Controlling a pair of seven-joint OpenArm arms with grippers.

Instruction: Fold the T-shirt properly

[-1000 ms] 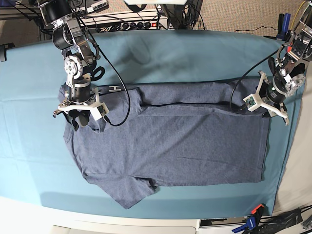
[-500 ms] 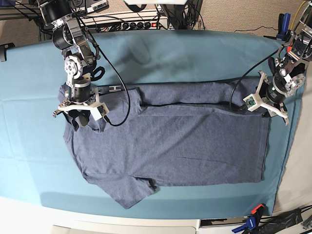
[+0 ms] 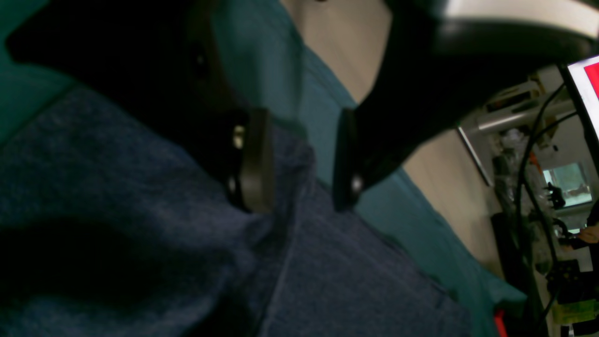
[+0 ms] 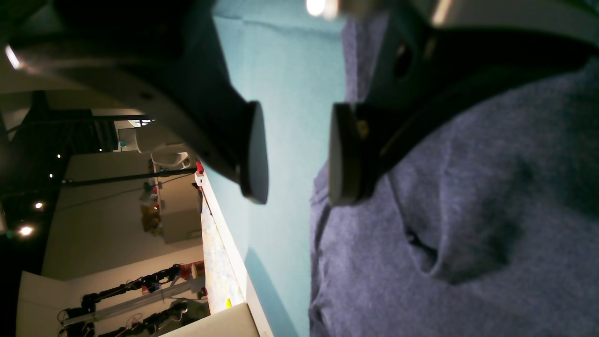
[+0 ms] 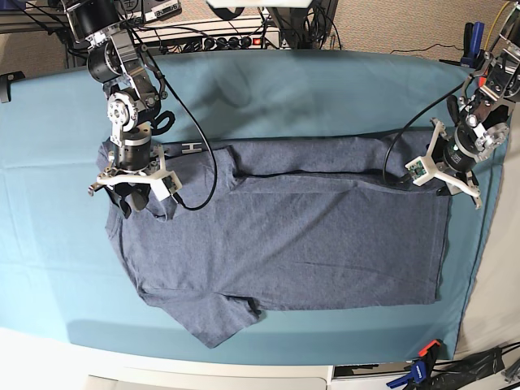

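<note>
Base view: the T-shirt (image 5: pixel 284 227) is spread on the teal-covered counter (image 5: pixel 49 244), its far long edge already folded inward. The right hand (image 5: pixel 134 191), jaws spread, is set at the collar end; the left hand (image 5: pixel 443 180), likewise spread, at the hem corner. Further folds are judged outstanding.

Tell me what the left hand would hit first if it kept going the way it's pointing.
Most likely the T-shirt: the left hand points down at the shirt's edge, open fingers straddling it, with the teal cloth just beyond. Depth is hard to judge.

The blue-grey T-shirt (image 5: pixel 284 236) lies flat, its top edge folded over, one sleeve pointing down.
</note>
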